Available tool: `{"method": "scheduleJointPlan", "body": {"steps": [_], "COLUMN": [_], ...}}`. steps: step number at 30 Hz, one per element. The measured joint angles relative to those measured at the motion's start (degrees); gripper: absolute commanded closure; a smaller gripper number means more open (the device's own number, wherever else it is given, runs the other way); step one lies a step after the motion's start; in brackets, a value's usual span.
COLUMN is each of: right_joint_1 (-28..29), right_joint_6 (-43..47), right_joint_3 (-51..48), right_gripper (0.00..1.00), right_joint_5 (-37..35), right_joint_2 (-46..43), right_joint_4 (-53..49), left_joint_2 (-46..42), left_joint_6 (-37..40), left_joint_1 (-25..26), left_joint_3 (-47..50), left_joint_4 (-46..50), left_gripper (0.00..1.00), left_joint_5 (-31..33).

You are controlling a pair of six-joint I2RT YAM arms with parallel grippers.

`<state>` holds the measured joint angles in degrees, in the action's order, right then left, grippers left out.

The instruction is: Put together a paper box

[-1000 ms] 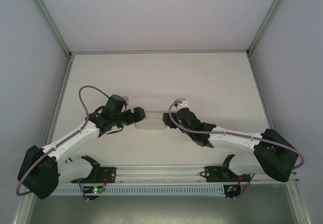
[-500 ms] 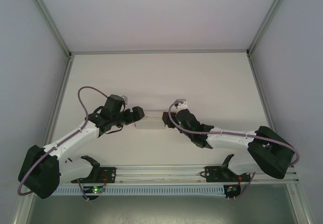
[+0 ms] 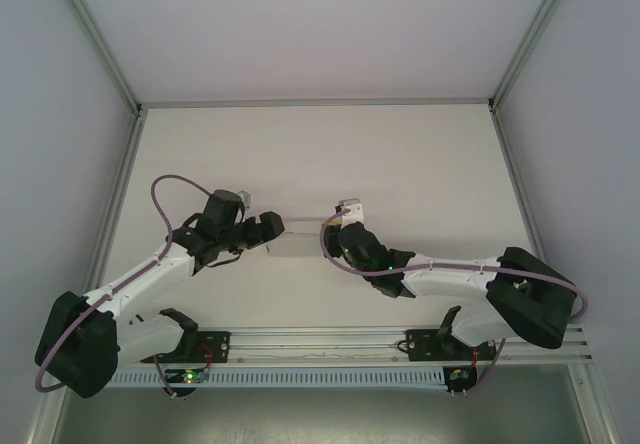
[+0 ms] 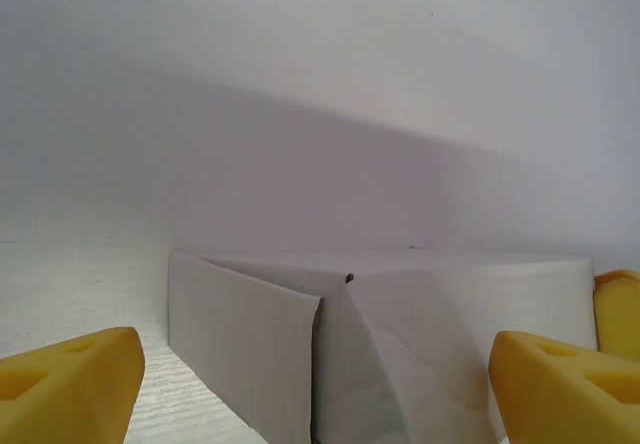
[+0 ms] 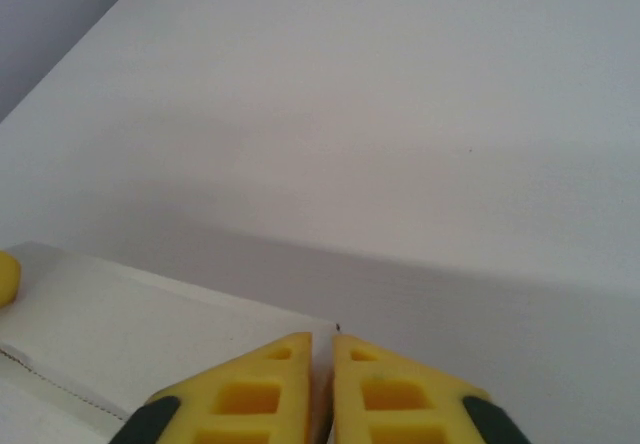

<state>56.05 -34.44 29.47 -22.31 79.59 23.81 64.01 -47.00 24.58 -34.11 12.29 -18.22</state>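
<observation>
We judge we are squaring the paper box (image 3: pixel 297 243) at the middle of the worktop (image 3: pixel 430 169): left gripper (image 3: pixel 273 226) spread wide astride 1 end, right gripper (image 3: pixel 334 235) pressed closed at the other; next needs a gentle inward squeeze

My left arm (image 3: pixel 140 279), white links with black joints, rises from its base and bends inward. Its black left end effector (image 3: pixel 273 226) points to the right. On that wrist feed, its yellow wedge-shaped fingers (image 4: pixel 65 389) are spread wide, one at each lower corner.

My right arm (image 3: pixel 450 276), built the same, lies low and stretches leftward. The right end effector (image 3: pixel 331 235) faces the left one, near it but apart. Its yellow fingertips (image 5: pixel 265 394) are pressed almost together with only a thin slit between them, pinching the edge of the white card box (image 5: pixel 150 334).
</observation>
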Motion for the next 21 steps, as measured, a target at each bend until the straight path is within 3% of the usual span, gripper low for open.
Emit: {"method": "scheduleJointPlan", "body": {"steps": [10,15,21], "right_joint_1": [0.09,0.48,0.74], "right_joint_6": [1.75,1.88,1.88], "right_joint_3": [0.87,0.87,0.92], "right_gripper": [0.9,0.9,0.9], "right_joint_5": [-1.44,-1.84,-1.77], "right_joint_2": [0.94,0.74,0.74], "right_joint_4": [-0.2,-0.76,-0.98], "left_joint_2": [0.0,-1.42,-4.61], "left_joint_6": [-1.03,-1.97,-2.97], "left_joint_1": [-2.01,-2.21,-2.21], "left_joint_3": [0.83,5.05,10.14], "left_joint_4": [-2.36,-7.87,-13.9], "left_gripper": [0.19,0.26,0.27], "left_joint_5": [-2.19,-4.0,-4.31]}}
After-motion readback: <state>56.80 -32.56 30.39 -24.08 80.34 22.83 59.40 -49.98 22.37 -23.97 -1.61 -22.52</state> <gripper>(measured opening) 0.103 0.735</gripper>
